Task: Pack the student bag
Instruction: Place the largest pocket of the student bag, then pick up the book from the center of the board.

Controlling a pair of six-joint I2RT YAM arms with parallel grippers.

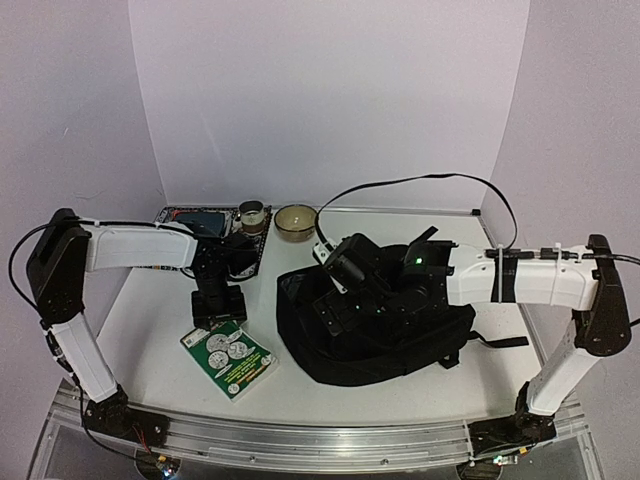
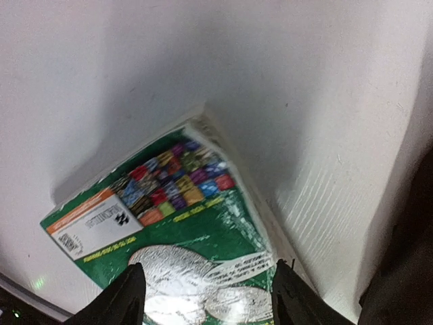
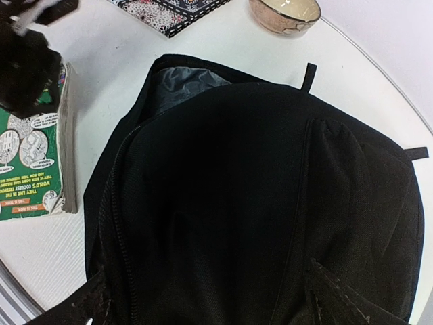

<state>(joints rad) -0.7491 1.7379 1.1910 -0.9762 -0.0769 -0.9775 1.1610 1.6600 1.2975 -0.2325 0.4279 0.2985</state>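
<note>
I'm watching the student bag point(image 1: 345, 365) lying flat on the counter point(image 1: 150, 330), right of centre, its zip gaping at the far left corner and showing grey lining. The right claw point(image 1: 338, 300) is hanging just above the bag's top, its fingers point(image 3: 325, 291) standing wide apart and gripping nothing. The left claw point(image 1: 218, 305) is hovering over the far end of a green book point(image 1: 229, 358) lying just left of the bag. Its fingers point(image 2: 132, 298) are spreading apart over the cover, and I'm not seeing whether they touch it. A bowl point(image 1: 295, 222) is sitting beyond the bag.
</note>
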